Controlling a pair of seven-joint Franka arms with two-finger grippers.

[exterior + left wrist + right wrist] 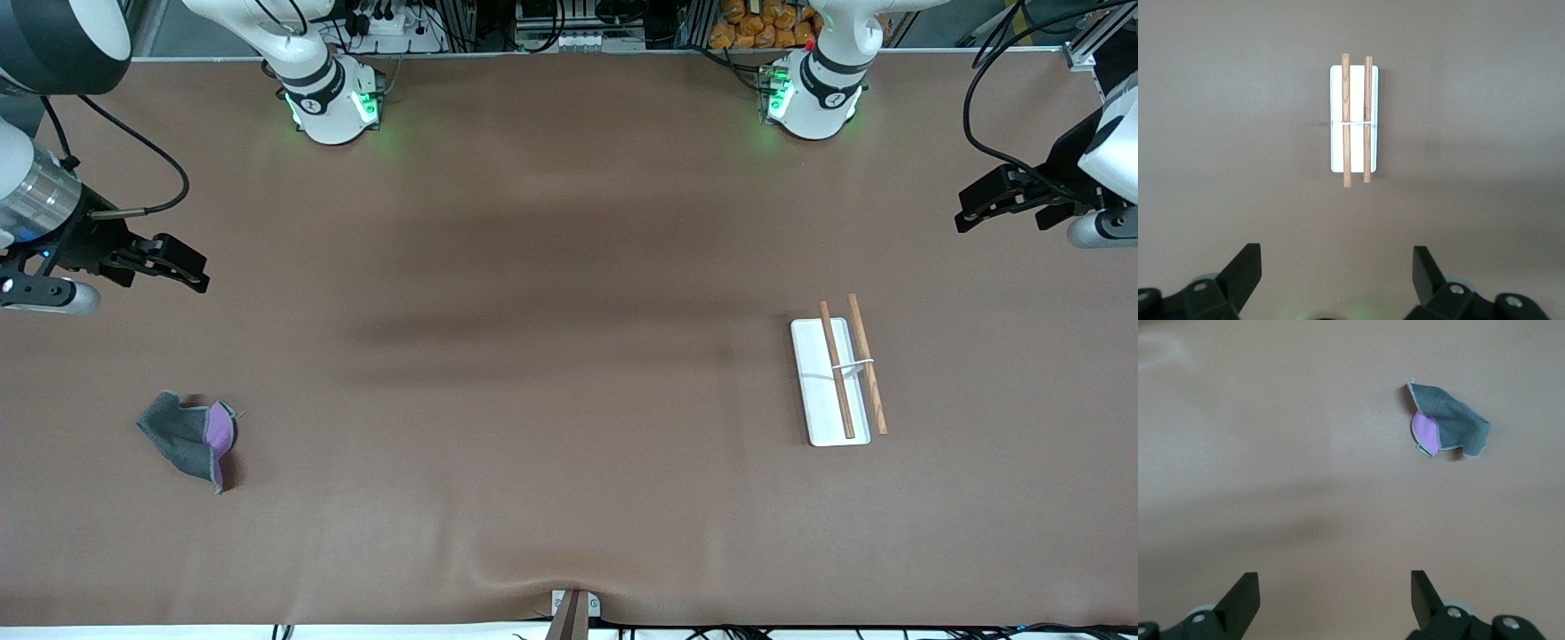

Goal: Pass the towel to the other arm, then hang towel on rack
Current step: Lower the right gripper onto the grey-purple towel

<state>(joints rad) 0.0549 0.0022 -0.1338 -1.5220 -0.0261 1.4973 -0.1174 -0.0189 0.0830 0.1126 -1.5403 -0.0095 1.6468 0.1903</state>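
Table covered edge to edge in a brown mat, with a slight ripple in the mat at the edge nearest the front camera. Two arm bases stand along its upper edge in the front view, both with green lights lit.

Right gripper hangs over bare mat at the right arm's end of the table, jaws spread wide, nothing between them. Its wrist view shows both black fingers apart with only mat under them, and the towel well off from them.

Left gripper hangs over bare mat at the left arm's end, jaws likewise spread and empty. In its wrist view the fingers stand apart, the rack lying well clear of them.

Rack: flat white tray base on the mat toward the left arm's end. Two thin brown rods run lengthwise above it, parallel, joined midway by a thin white crosspiece. Tray holds nothing else; no cloth on the rods.

Towel: crumpled on the mat toward the right arm's end, nearer the front camera than the right gripper's spot. Grey face mostly up, a purple fold showing at one side. Touched by neither gripper, well apart from the rack.
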